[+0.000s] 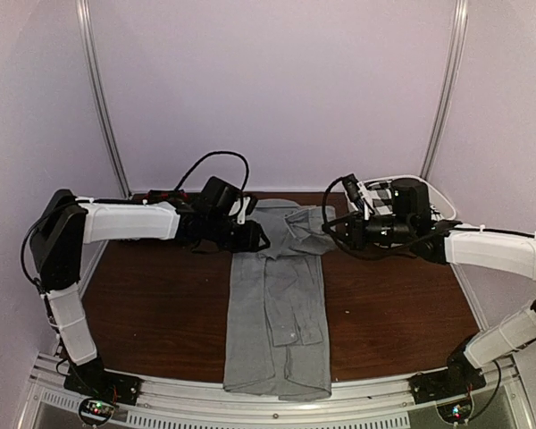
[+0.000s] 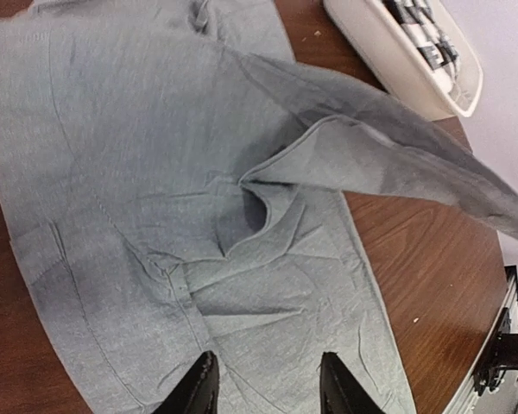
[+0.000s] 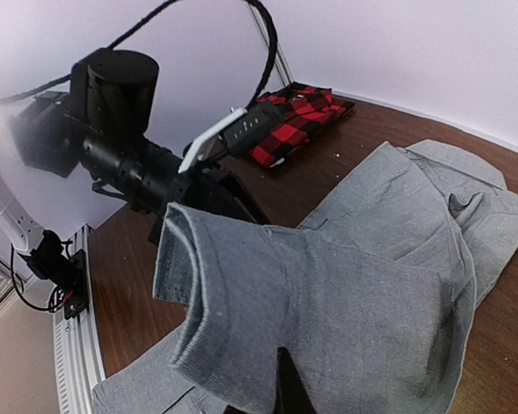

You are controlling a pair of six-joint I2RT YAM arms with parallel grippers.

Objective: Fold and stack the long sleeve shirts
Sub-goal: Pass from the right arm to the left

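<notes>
Nearest you, the grey shirt [image 1: 277,304] lies lengthwise on the table [image 1: 161,304], hem at the near edge. Your right gripper [image 1: 329,231] pinches lifted cloth near its collar; your left gripper [image 2: 268,362] hovers above it, jaws apart. The plaid shirt [image 3: 298,121] sits folded far-left.

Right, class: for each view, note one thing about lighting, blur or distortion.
Top external: soft, purple-tinged, grey shirt low in detail. Left wrist: weave crisp, lifted fold shadowing the cloth beneath. Right wrist: wide-angle stretch; red plaid shirt sharp.
</notes>
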